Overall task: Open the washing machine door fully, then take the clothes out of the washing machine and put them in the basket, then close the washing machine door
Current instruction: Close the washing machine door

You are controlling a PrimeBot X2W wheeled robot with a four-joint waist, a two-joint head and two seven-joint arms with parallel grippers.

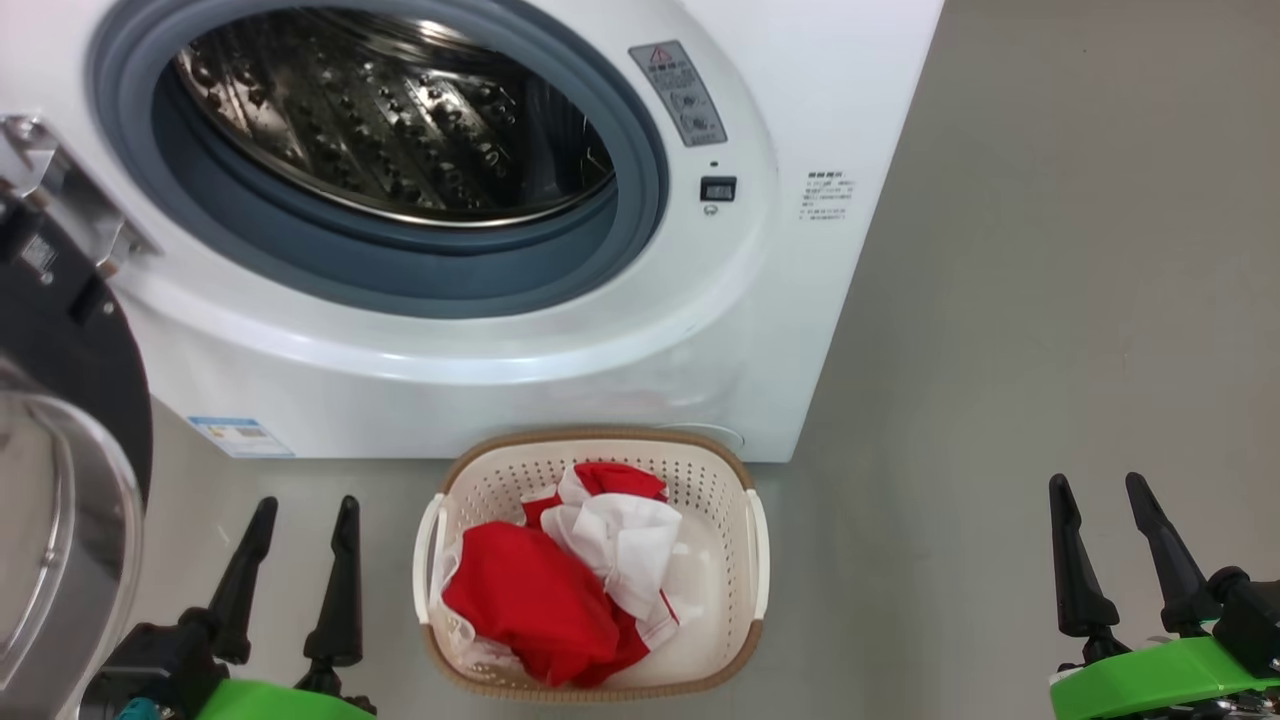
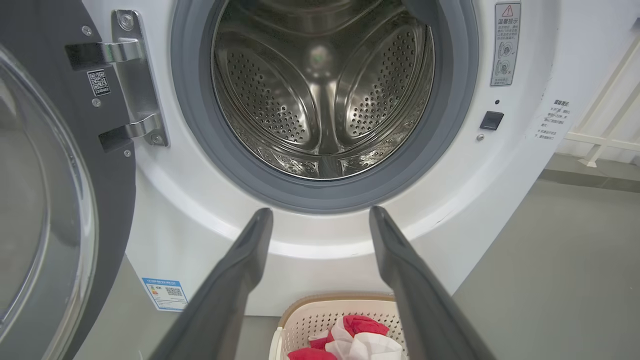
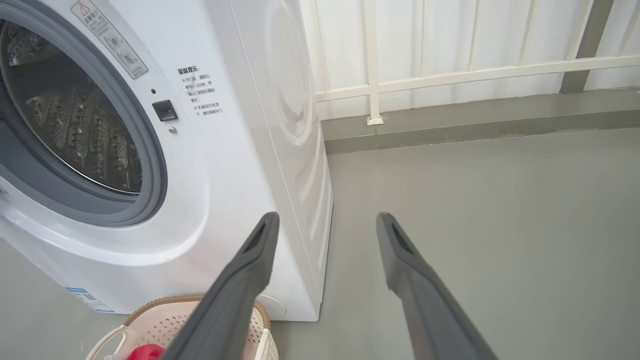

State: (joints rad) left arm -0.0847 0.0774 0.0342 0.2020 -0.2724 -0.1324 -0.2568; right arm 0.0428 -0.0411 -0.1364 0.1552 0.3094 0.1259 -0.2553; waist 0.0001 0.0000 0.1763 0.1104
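washing machine door (image 1: pixel 75 380) hangs wide open at far left; washing machine (image 1: pixel 560 360) drum (image 1: pixel 390 120) shows bare perforated steel; clothes (image 1: pixel 545 590), red and white, sit bunched in the basket (image 1: pixel 590 438); basket stands on grey floor (image 1: pixel 1050 300) just in front of the machine, between both grippers; left gripper (image 1: pixel 308 505) jaws spread, beside the door glass; right gripper (image 1: pixel 1095 485) jaws spread, over floor, well apart from basket

Grey floor (image 1: pixel 1050 300) — smooth, matte. White washing machine (image 1: pixel 800 330) stands on it; cream basket (image 1: pixel 735 480) sits on the floor just before the machine's front — red-and-white clothes (image 1: pixel 540 590) inside.
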